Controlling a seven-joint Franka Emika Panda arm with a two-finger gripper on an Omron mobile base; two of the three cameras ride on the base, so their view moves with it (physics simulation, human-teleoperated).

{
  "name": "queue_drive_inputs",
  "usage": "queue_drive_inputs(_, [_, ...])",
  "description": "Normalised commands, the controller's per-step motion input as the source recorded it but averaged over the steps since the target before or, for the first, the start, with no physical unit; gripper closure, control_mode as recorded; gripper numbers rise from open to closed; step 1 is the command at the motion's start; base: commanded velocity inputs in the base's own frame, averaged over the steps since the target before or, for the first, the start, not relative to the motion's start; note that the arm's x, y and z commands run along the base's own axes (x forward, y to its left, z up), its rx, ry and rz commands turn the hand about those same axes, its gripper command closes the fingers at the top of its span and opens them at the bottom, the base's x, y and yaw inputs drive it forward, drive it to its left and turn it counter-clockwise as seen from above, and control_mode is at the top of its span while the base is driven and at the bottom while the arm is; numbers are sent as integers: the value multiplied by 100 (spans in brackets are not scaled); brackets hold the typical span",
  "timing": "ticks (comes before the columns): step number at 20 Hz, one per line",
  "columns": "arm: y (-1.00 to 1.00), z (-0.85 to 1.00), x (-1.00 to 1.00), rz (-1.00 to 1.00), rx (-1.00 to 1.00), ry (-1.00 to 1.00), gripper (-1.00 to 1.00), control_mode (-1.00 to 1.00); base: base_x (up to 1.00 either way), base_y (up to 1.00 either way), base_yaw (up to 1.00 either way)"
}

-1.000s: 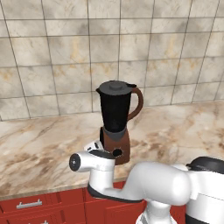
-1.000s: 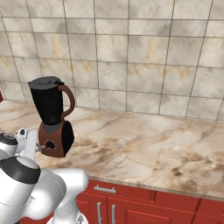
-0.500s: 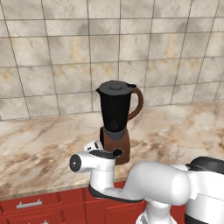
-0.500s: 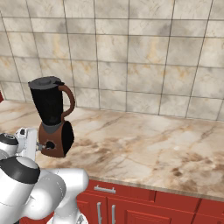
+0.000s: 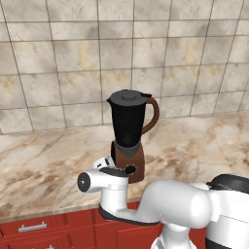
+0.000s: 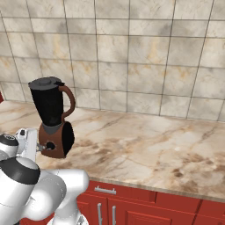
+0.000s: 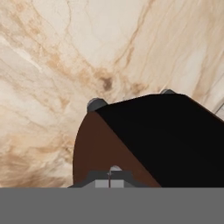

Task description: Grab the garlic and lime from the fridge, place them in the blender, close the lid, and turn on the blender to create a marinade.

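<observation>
A countertop blender with a tall black jar, a curved reddish-brown handle and a reddish-brown base (image 5: 128,146) is seen standing upright on the veined beige marble counter (image 5: 204,146), just before the tiled wall, with its round dark grey lid (image 5: 128,96) already seated on the jar's rim; the long axis of the blender is held vertical, the handle is turned toward the right of the left base view, and the small round black dial (image 6: 50,145) is faced out toward the counter's front edge. The white arm's two-finger gripper (image 7: 109,174), its jaws brought together on nothing, is placed right at that dial, low against the front of the blender's base. The switching-on step is judged to be in hand. The main risk is judged to lie in the closed fingertips being pushed off-centre or too hard: the dial could be slipped past without being turned, or the light-looking blender could be shoved back toward the wall or tipped, its tall jar making it top-heavy. Whether garlic and lime are inside cannot be told through the opaque jar
</observation>
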Motion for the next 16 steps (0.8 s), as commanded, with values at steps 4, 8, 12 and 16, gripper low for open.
queue_drive_inputs(4, [-25,-28,42,0,0,0,100,-100,0,0,0])
queue_drive_inputs(8, [-22,-34,47,0,0,-1,100,-100,0,0,0])
queue_drive_inputs(12, [-28,-31,37,0,0,-3,100,-100,0,0,0])
queue_drive_inputs(16, [-52,-17,4,0,0,-9,100,-100,0,0,0])
